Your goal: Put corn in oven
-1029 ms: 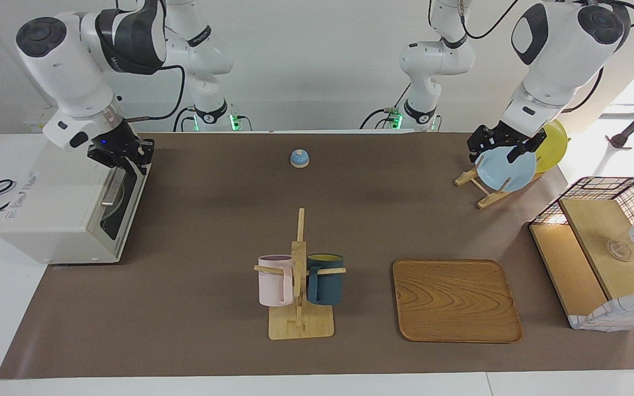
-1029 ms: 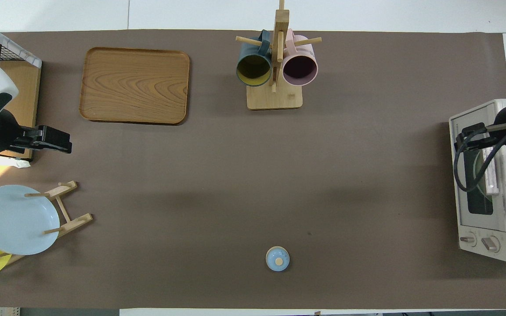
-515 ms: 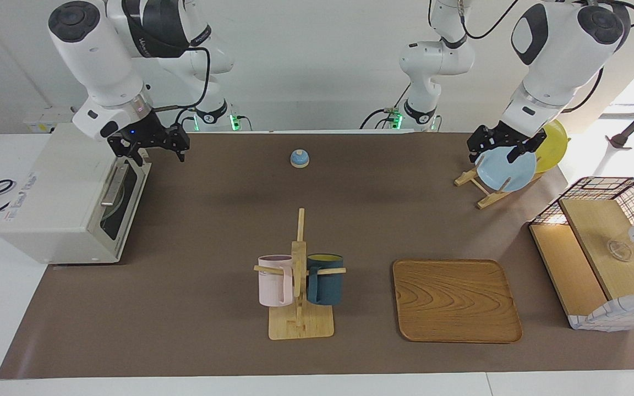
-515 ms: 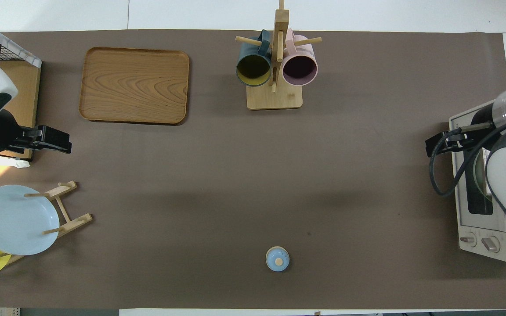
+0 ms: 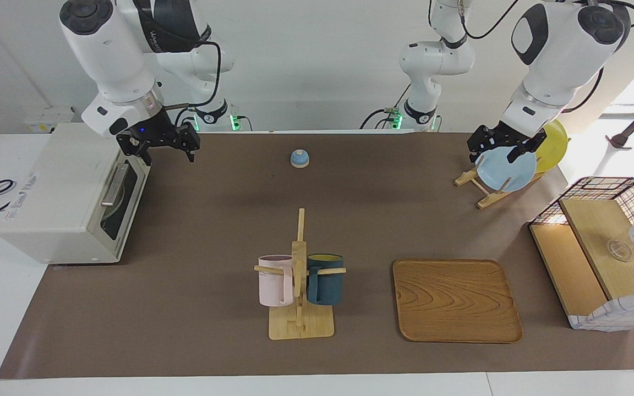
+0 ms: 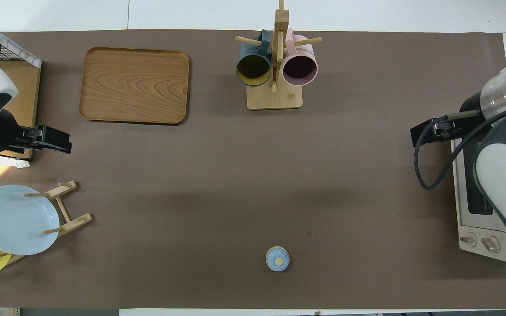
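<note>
The cream-white oven [image 5: 58,192] stands at the right arm's end of the table, its dark glass door shut with the bar handle [image 5: 110,184] up against the front; it also shows in the overhead view [image 6: 481,219]. No corn shows in either view. My right gripper [image 5: 165,149] is open and empty, up in the air over the mat just in front of the oven's door, clear of the handle; it also shows in the overhead view [image 6: 416,135]. My left gripper [image 5: 493,154] is open and empty, waiting by the plate rack [image 5: 485,190].
A blue plate [image 5: 507,168] and a yellow plate [image 5: 553,144] stand in the rack. A mug tree [image 5: 299,275] holds a pink and a dark blue mug. A wooden tray [image 5: 456,300], a wire-and-wood shelf [image 5: 597,247] and a small blue bell [image 5: 299,158] are also on the mat.
My right gripper has risen from the oven's door handle and moved off toward the middle of the table. The oven door stays shut. The left arm has not moved.
</note>
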Available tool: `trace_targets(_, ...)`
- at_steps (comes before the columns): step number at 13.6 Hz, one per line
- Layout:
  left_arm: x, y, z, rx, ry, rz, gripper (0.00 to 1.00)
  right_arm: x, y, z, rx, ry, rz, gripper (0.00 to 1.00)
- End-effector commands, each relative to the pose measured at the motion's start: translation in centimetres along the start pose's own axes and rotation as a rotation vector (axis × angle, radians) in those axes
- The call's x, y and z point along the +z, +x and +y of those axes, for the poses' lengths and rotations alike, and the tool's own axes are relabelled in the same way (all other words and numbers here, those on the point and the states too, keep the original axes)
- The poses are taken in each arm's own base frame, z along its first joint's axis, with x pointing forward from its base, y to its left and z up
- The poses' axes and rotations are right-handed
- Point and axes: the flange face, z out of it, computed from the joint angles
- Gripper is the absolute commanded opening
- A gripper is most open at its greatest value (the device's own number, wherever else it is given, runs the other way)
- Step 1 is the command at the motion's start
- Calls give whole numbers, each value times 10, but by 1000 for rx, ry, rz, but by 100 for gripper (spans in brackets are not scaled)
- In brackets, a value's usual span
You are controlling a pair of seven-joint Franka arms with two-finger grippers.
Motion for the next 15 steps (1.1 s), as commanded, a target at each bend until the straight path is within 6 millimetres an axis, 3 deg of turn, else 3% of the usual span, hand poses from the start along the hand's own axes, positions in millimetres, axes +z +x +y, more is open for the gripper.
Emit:
trace_targets(1, -2, -7, -3, -2, 19, 4, 100, -3, 3, 1, 14, 4, -18, 100)
trace_targets(10, -2, -7, -2, 0, 19, 6, 100, -13, -2, 15, 40, 6, 0, 100)
trace_targets(15, -2, -7, -3, -2, 19, 4, 100, -12, -5, 58, 115, 8, -16, 100)
